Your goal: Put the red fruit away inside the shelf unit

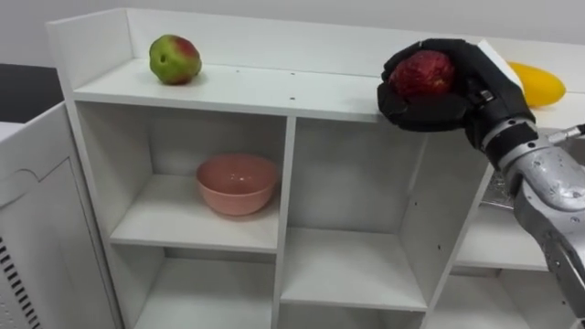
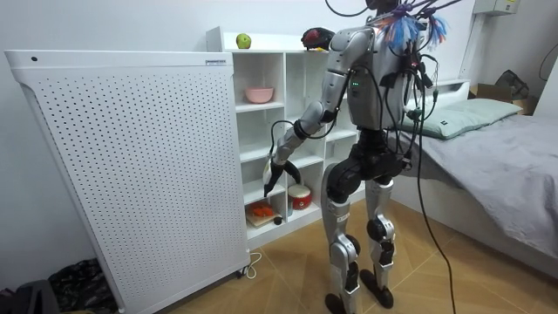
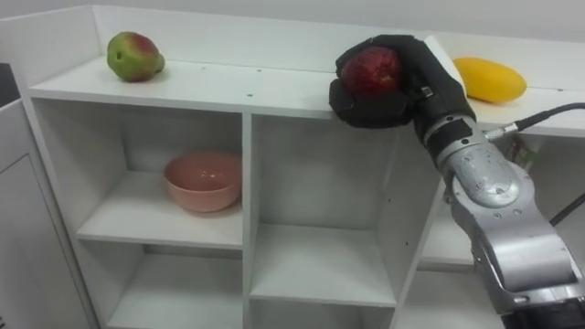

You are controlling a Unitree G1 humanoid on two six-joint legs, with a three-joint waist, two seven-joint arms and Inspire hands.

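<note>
Right hand (image 1: 475,90), curled round the dark red round fruit (image 1: 422,73), overhangs the white closet's top shelf (image 1: 265,91) edge; push farther in, left of the yellow oval fruit (image 1: 539,84), before releasing.

Apple (image 1: 175,58) on closet (image 1: 274,90) top left, bowl (image 1: 237,183) beneath, mango (image 1: 536,84) right of fruit (image 1: 422,73) in right hand (image 1: 437,108)

We are in a home bedroom: a bed (image 2: 514,153) with grey cover and pillow (image 2: 459,118), a wooden floor (image 2: 261,288), a white closet (image 1: 288,164) holding a pink bowl (image 1: 237,183).
</note>
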